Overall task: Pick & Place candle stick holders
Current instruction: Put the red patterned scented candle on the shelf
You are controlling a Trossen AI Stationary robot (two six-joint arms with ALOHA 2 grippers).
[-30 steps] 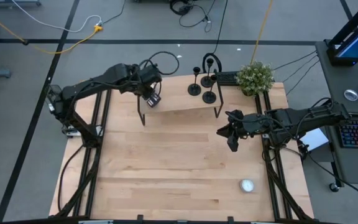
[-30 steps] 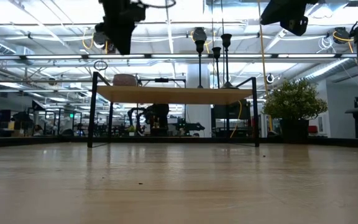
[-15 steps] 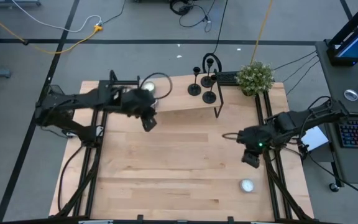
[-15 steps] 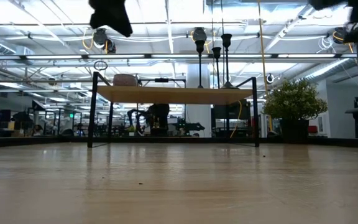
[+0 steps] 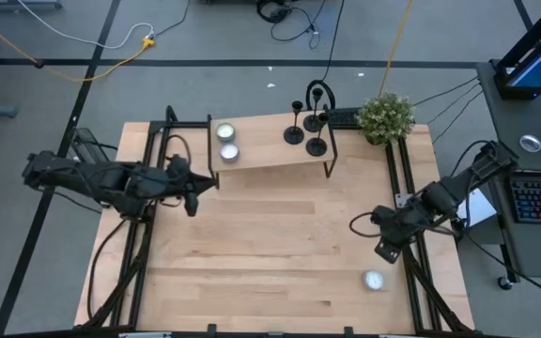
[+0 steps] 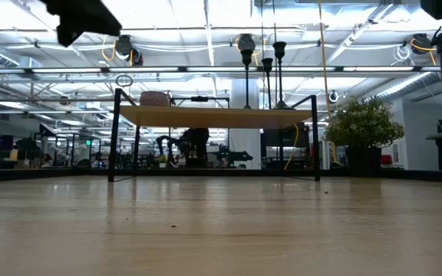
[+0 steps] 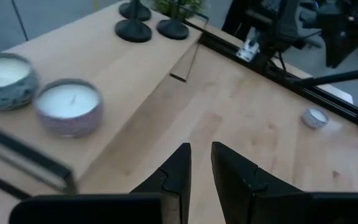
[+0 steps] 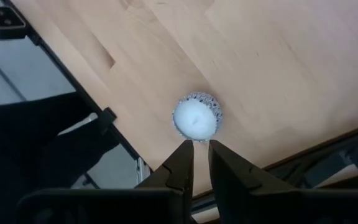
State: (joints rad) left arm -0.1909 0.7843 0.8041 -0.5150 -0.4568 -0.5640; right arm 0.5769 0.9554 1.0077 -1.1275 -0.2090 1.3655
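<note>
Three matte-black candle stick holders (image 5: 294,134), (image 5: 316,145), (image 5: 313,122) stand on their disc bases at the right end of a small raised wooden shelf (image 5: 270,155); they also show in the left wrist view (image 7: 133,30) and the low view (image 6: 246,46). My left gripper (image 5: 193,195) is slightly open and empty, left of the shelf, above the table. My right gripper (image 5: 383,249) is slightly open and empty near the table's right edge, above a white tealight (image 8: 196,118).
Two tealights (image 5: 224,131), (image 5: 230,151) sit on the shelf's left end. A third tealight (image 5: 373,280) lies on the table near the front right. A potted plant (image 5: 385,115) stands at the far right corner. Bare wood lies in front of the shelf.
My left gripper has drawn back from the shelf's left end toward the table's left edge, and both tealights there now show. My right gripper has gone toward the table's near right corner and now points down over the loose tealight.
</note>
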